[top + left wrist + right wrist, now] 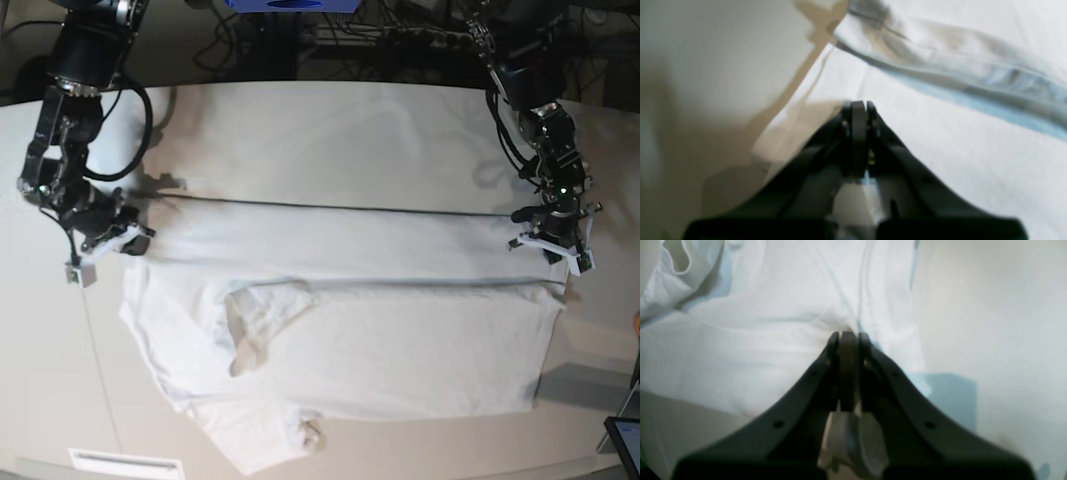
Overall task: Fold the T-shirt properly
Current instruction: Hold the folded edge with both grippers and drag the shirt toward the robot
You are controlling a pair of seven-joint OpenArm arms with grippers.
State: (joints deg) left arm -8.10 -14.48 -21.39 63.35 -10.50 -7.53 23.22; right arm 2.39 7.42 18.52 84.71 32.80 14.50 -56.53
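The white T-shirt [400, 340] lies spread across the off-white table [330, 130], and its far edge runs as a straight, taut fold line between the two arms. On the right of the base view, my left gripper [553, 250] is shut on the shirt's corner. In the left wrist view its jaws [860, 105] are closed over the cloth [940, 133]. On the left, my right gripper [130, 240] is shut on the other end. The right wrist view shows cloth [756, 340] puckering at the closed tips [847, 335]. A sleeve [260, 320] lies crumpled on the body.
Bare tabletop shows beside each gripper [706, 66] [990, 323]. Cables and a blue object [290, 5] sit behind the table's far edge. A dark device [625, 440] is at the lower right corner, and a white label [125, 463] sits on the front edge.
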